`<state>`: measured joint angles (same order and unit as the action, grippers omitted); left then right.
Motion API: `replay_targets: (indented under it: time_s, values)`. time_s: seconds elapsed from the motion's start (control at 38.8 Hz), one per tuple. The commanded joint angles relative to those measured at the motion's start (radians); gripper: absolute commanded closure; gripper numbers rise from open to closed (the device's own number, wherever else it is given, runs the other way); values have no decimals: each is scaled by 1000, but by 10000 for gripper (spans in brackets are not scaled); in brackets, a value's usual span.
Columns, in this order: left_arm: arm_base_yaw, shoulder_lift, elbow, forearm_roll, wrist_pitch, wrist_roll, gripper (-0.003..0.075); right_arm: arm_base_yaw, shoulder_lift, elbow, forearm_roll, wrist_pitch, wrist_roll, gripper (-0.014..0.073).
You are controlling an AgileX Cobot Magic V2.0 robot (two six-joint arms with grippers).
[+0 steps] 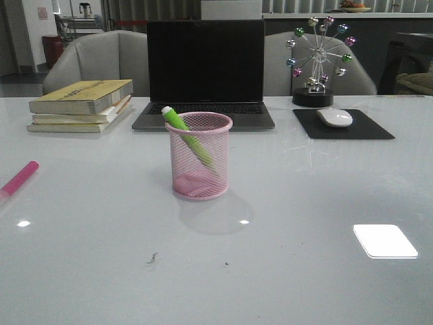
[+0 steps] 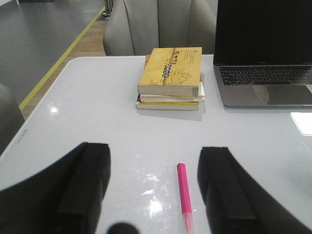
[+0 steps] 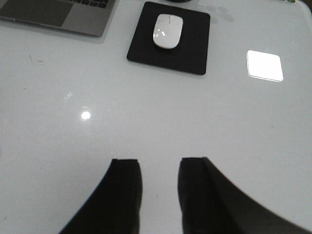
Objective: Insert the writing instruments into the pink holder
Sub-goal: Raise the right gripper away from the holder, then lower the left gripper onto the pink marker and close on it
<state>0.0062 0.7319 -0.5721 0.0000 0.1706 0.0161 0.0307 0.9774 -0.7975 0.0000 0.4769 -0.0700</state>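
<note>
Hovering over the glossy white table (image 1: 284,271), left gripper (image 2: 153,190) has its two black fingers (image 2: 85,180) spread wide apart, nothing between the pads; the magenta pink highlighter marker (image 2: 184,195) lies flat on the table in the gap, nearer one finger, touching neither. Right gripper (image 3: 160,195) also above bare tabletop, fingers (image 3: 124,192) parted with a narrower gap, holding nothing. Front view: neither arm visible; same pink marker (image 1: 19,179) lies at the far left edge of the table, well apart from the cup. Pale pink wire-mesh cylindrical pen cup (image 1: 199,157) stands upright mid-table, with the lime green highlighter marker (image 1: 186,134) inside it, leaning, pale tip sticking up over the rim on the left side, lower end down toward the base on the right. Behind the cup, an open dark grey laptop (image 1: 205,71) with black screen. Left of it a stack of yellow-covered books (image 1: 81,105); right of it a white computer mouse (image 1: 335,118) on a black rectangular mouse pad (image 1: 344,125). Behind the pad, a desk ornament with coloured metallic balls on spokes (image 1: 319,57). Grey chairs (image 1: 95,61) beyond the table's far edge.
</note>
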Motion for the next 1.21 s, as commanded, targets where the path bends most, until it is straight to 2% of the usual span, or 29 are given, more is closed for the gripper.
replay_targets:
  time_s: [0.0,0.36,0.57,0.93,1.18]
  values:
    - [-6,1,-38,0,-87,-3,275,-6,-49,18,-7,-38,-9,258]
    - [-6,35,-79,-7,-52,-3,273,-6,-66,59,-7,-20,-9,258]
    - [-6,219,-256,-7,118,-3,271,-6,-66,59,-7,-20,-9,258]
    - [-6,625,-655,-34,469,-3,272,-6,-66,59,-7,-19,-9,258]
    - [-12,851,-827,-98,548,-3,272,-6,-66,59,-8,-19,-9,258]
